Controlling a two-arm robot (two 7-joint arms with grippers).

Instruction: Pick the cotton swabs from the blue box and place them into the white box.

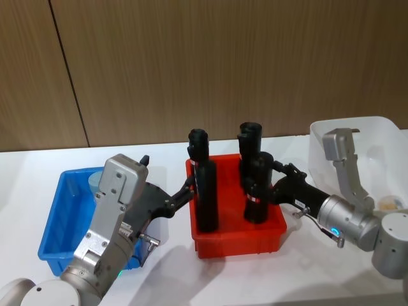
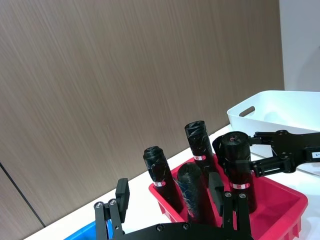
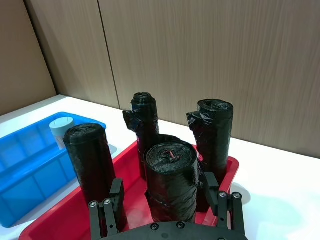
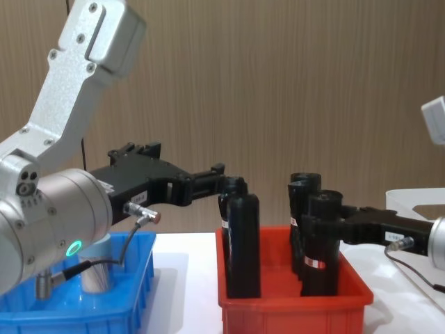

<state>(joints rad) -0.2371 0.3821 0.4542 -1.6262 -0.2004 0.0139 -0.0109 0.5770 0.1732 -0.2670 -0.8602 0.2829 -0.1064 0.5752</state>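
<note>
Left gripper (image 1: 189, 186) at frame centre, fingers open around a black bag roll in the red bin (image 1: 239, 245). Right gripper (image 1: 273, 185), fingers open, flanks another bag roll. Swab tub (image 1: 97, 180) sits in blue box (image 1: 54, 220), lower left.

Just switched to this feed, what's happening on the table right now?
Both arms are at the red bin of black bag rolls between the two boxes. The left gripper is open at the front-left black bag roll, and the right gripper is open around the front-right black bag roll. A cotton swab tub sits untouched in the blue box. The white box stands on the robot's right.
</note>
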